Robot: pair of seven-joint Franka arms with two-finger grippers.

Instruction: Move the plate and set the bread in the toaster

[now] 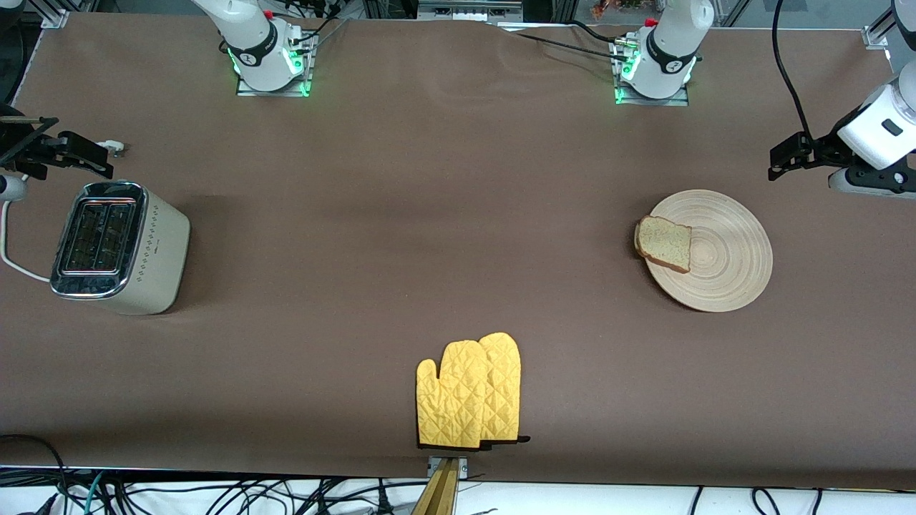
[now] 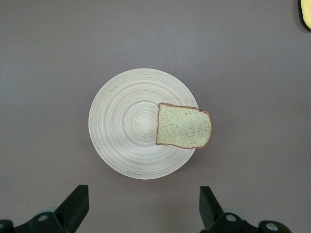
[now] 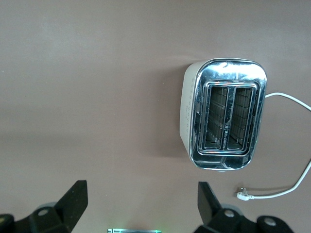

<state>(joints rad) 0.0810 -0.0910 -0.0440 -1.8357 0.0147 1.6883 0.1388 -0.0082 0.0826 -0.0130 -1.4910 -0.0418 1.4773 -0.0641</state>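
**Over both ends of the surface, my pincers hang empty**

Across the brown surface, seen from the front, my left pincer hangs in the air at the left arm's end, above the bare cloth beside the plate, holding nothing. The bread lies on the plate's rim toward the right arm's end, overhanging the edge a little. My right pincer hangs at the right arm's end, over the cloth just beside the toaster, also empty. The toaster stands upright with a white cord trailing from it. A pair of yellow oven mitts lies mid-surface, nearer the front camera than everything else.

From my left wrist, the fingers stand wide apart with nothing between them. The plate lies flat below, the bread resting across its edge.

From my right wrist, the fingers are likewise spread and empty. The toaster shows its chrome top and two vacant slots, and the cord's plug lies on the cloth near it.
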